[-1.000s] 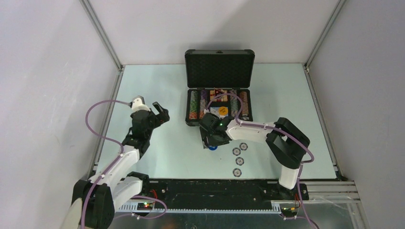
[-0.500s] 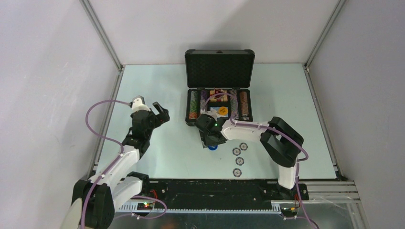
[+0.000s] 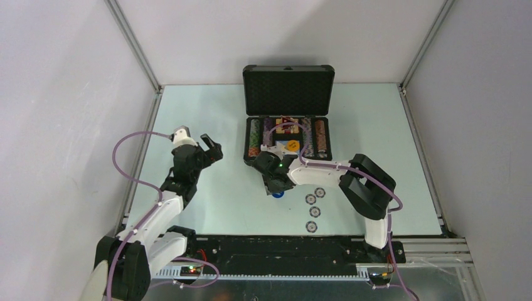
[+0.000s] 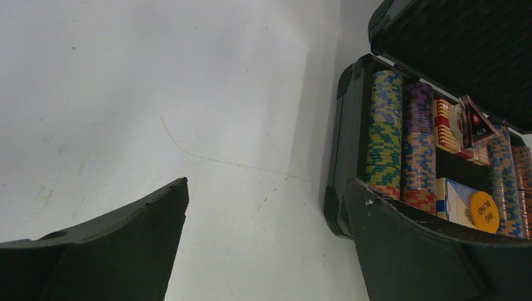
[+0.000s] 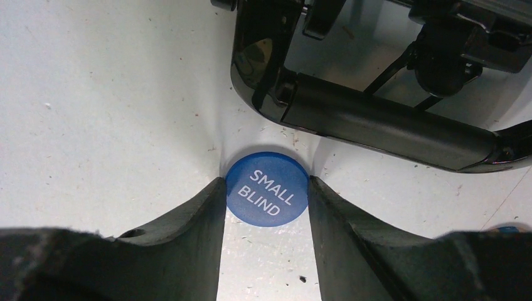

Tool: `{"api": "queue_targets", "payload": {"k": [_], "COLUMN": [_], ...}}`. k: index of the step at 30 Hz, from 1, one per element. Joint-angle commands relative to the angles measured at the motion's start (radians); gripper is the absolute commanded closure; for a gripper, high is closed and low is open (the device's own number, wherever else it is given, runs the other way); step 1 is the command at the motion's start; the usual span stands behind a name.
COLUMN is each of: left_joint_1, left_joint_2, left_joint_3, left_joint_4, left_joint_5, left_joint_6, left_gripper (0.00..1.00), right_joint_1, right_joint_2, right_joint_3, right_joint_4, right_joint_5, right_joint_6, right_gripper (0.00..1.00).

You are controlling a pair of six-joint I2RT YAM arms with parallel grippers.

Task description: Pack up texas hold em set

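The open dark briefcase (image 3: 287, 89) stands at the table's far middle, with rows of striped chips (image 4: 386, 125) and an orange button (image 4: 484, 212) in its tray. A blue button (image 5: 266, 194) marked SMALL BLIND lies flat on the table just in front of the case handle (image 5: 389, 128). My right gripper (image 5: 265, 182) points down over it, its fingertips (image 5: 216, 188) pressed against both edges of the disc. In the top view the blue button (image 3: 278, 194) peeks out under the right gripper (image 3: 276, 185). My left gripper (image 3: 212, 147) hovers open left of the case, holding nothing.
Several loose striped chips (image 3: 312, 211) lie on the table to the right of the blue button, near the front. The enclosure's metal rails (image 3: 143, 125) and white walls bound the table on both sides. The briefcase's near left corner (image 4: 342, 157) is close to my left gripper (image 4: 266, 182).
The right gripper's jaws have narrowed onto the blue button, and the right arm has shifted slightly left. The left arm has stayed still.
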Motion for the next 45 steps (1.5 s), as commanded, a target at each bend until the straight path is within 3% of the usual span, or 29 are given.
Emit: {"api": "queue_targets", "payload": {"k": [1, 8, 21, 31, 39, 45], "left_joint_1": [-0.007, -0.007, -0.008, -0.007, -0.007, -0.007], "left_joint_2": [-0.009, -0.003, -0.002, 0.010, 0.028, 0.028], "left_joint_3": [0.012, 0.013, 0.011, 0.013, 0.024, 0.029], "left_joint_4": [0.030, 0.030, 0.029, 0.032, 0.037, 0.040], "left_joint_5": [0.012, 0.010, 0.014, 0.018, 0.030, 0.050], "left_joint_6": [0.013, 0.016, 0.014, 0.014, 0.016, 0.014], "left_gripper": [0.02, 0.02, 0.02, 0.02, 0.02, 0.02], "right_joint_1": [0.020, 0.010, -0.046, -0.164, -0.387, -0.677], "right_joint_2": [0.079, -0.007, -0.169, -0.248, -0.403, -0.456], "right_joint_3": [-0.027, -0.027, -0.027, -0.027, -0.186, -0.288], "right_joint_4": [-0.035, -0.018, -0.003, -0.046, -0.051, -0.083], "right_joint_5": [-0.022, 0.043, 0.025, 0.072, 0.107, 0.086], "right_joint_6": [0.008, -0.028, -0.075, -0.118, -0.053, 0.041], "right_gripper": [0.60, 0.62, 0.60, 0.53, 0.48, 0.41]}}
